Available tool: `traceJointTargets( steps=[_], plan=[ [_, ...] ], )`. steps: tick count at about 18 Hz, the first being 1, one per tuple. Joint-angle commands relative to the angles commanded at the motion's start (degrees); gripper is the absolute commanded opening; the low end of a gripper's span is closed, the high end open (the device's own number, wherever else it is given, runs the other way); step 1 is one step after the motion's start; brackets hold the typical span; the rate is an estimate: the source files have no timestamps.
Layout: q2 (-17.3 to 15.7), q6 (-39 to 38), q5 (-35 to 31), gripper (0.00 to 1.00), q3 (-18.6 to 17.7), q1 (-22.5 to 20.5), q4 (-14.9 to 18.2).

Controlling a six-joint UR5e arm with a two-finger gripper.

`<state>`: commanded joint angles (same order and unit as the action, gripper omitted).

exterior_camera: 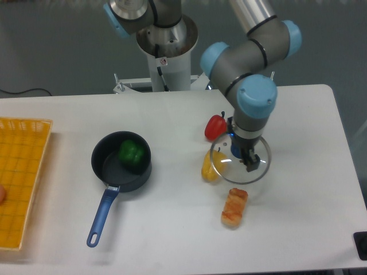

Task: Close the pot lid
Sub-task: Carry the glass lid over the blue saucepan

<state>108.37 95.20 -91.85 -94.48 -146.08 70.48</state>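
Observation:
The pot (121, 162) is a small dark saucepan with a blue handle (102, 216) pointing toward the front left; it stands left of centre, uncovered, with a green pepper (131, 152) inside. The lid (239, 164), clear glass with a metal rim, is right of centre, well apart from the pot. My gripper (243, 158) points down over the lid's middle, where the blue knob sits between the fingers. The fingers hold the knob, and the lid is lifted off the table.
A red pepper (215, 126) lies just behind the lid on its left. A yellow pepper (209, 166) lies partly under the lid's left rim. A piece of bread (234, 207) lies in front of the lid. An orange basket (22, 179) stands at the left table edge.

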Motion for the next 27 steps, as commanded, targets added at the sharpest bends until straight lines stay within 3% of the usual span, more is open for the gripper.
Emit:
traceJointTargets(
  steps=[12, 22, 27],
  plan=[
    [-1.85, -16.44, 1.05, 0.61, -1.23, 13.09, 0.27],
    [-2.99, -21.99, 2.9, 0.61, -2.9, 18.73, -0.87],
    [-3.52, -24.79, 2.81, 0.6, -5.18, 20.83, -5.08]
  ],
)
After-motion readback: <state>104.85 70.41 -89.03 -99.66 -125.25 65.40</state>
